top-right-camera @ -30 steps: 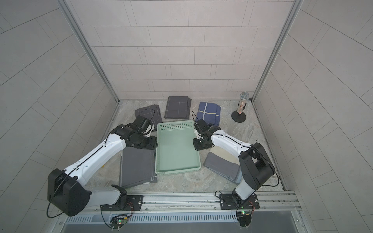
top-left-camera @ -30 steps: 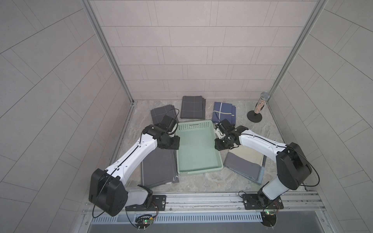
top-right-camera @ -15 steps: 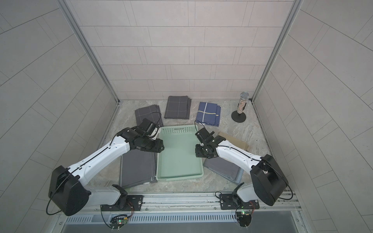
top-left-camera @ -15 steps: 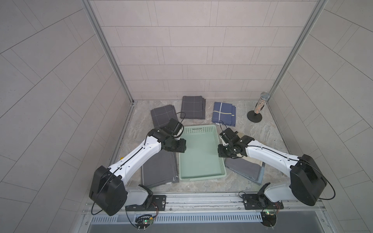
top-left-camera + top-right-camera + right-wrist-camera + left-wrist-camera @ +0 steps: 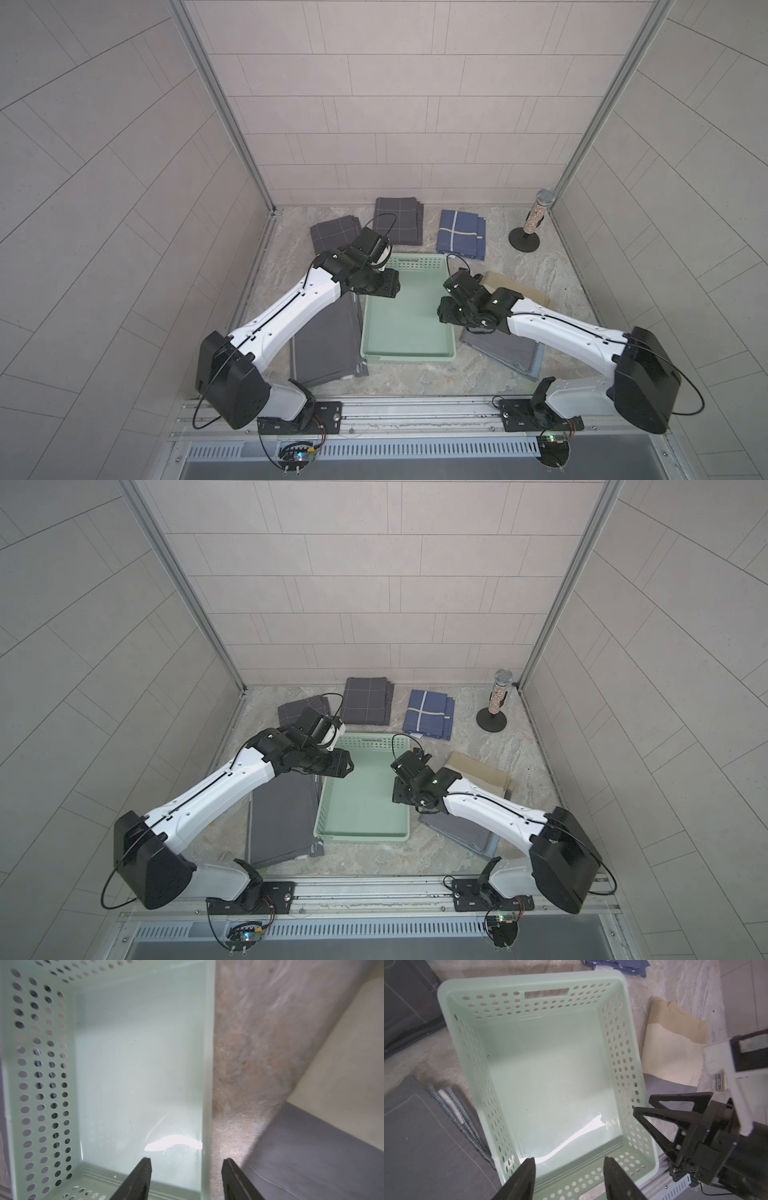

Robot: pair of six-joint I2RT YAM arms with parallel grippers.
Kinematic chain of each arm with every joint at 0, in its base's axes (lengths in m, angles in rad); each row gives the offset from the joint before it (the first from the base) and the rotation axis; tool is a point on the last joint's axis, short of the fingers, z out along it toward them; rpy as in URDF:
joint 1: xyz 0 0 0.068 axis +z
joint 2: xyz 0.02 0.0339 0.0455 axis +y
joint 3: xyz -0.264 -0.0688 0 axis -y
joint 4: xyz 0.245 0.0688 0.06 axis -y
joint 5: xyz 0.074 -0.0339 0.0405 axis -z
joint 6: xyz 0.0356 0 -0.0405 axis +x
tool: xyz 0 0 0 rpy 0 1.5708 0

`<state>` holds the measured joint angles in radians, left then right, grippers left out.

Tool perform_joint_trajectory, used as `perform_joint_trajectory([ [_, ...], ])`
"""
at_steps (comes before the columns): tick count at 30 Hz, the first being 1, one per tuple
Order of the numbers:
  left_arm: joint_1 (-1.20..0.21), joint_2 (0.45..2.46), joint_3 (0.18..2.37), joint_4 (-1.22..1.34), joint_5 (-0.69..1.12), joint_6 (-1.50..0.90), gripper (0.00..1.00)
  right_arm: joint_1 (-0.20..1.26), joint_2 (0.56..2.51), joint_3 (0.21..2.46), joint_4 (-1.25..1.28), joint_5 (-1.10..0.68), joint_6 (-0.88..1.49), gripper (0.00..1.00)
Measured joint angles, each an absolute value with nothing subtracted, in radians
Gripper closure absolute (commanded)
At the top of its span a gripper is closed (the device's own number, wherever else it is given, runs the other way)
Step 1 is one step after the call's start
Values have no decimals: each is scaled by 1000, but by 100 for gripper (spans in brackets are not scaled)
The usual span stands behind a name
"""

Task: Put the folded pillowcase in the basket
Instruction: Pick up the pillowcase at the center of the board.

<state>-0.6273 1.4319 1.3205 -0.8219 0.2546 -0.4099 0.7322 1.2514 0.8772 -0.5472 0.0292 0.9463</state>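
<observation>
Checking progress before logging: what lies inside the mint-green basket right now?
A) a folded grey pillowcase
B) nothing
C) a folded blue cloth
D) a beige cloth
B: the basket shows a bare floor in both top views and in both wrist views.

In a top view the basket (image 5: 409, 358) sits mid-frame, with one folded cloth (image 5: 324, 345) just beside its left, two overlapping cloths (image 5: 498, 353) near its right, three folded cloths (image 5: 397, 220) above, and a stand (image 5: 524, 242) at upper right.
</observation>
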Motion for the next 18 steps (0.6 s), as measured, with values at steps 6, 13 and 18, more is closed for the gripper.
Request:
perform_joint_trajectory([
  [6, -743, 1542, 1490, -826, 226, -416, 42, 435, 1032, 822, -642, 84, 834, 98],
  [13, -888, 1712, 1645, -793, 213, -453, 42, 128, 1251, 812, -641, 23, 720, 100],
  [18, -920, 1811, 1685, -742, 222, -513, 42, 112, 1489, 910, -583, -24, 696, 100],
])
